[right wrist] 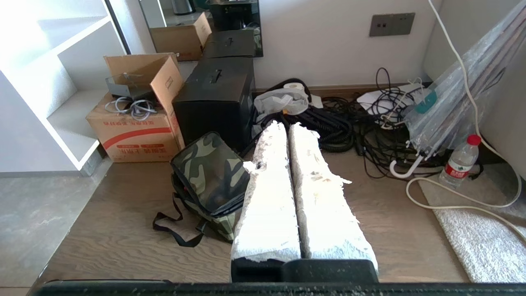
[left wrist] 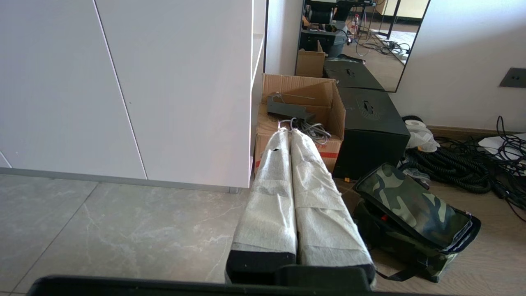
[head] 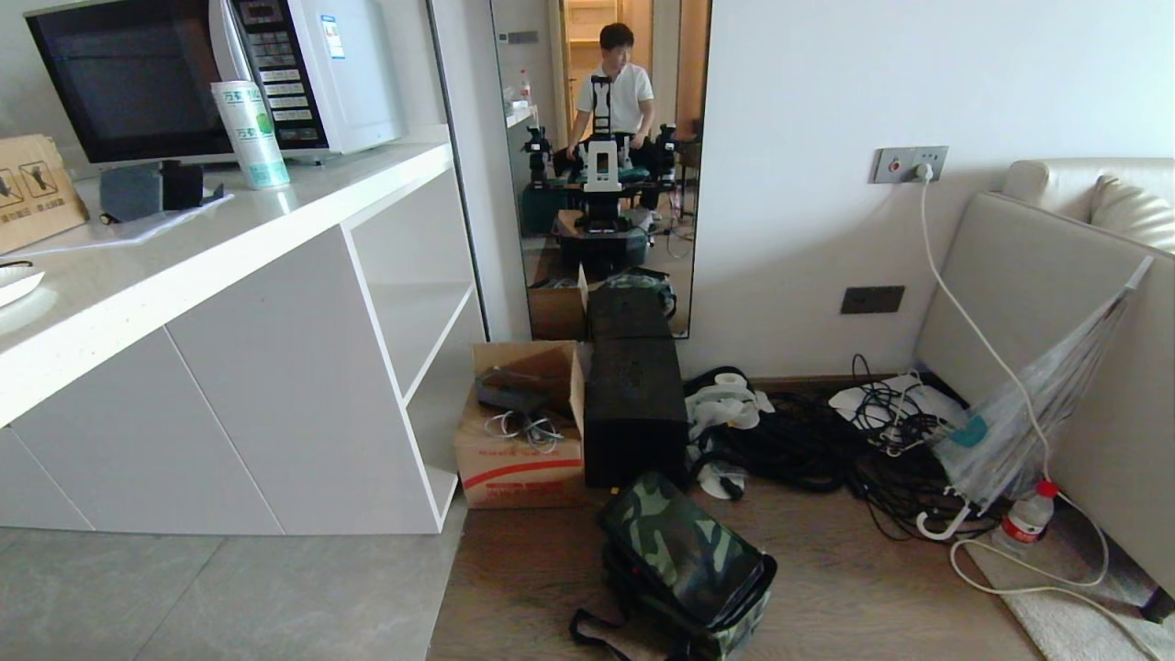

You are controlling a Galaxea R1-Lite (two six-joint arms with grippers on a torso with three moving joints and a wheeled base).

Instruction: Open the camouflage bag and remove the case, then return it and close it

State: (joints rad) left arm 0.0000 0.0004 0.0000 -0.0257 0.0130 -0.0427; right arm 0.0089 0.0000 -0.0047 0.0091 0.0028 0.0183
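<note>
The camouflage bag (head: 684, 560) lies on the wood floor in front of me, its flap down and a black strap trailing at its near end. It also shows in the left wrist view (left wrist: 413, 209) and the right wrist view (right wrist: 207, 176). The case is hidden. My left gripper (left wrist: 289, 130) is shut and empty, held slanting down well short of the bag. My right gripper (right wrist: 287, 124) is also shut and empty, slanting down, beside the bag without touching it. Neither arm shows in the head view.
A tall black box (head: 633, 408) and an open cardboard carton (head: 523, 427) stand just behind the bag. A white cabinet (head: 275, 386) is at the left. Tangled black cables (head: 826, 441), a folded umbrella (head: 1019, 422), a water bottle (head: 1026, 519) and a sofa (head: 1074, 303) fill the right. A mirror shows a person.
</note>
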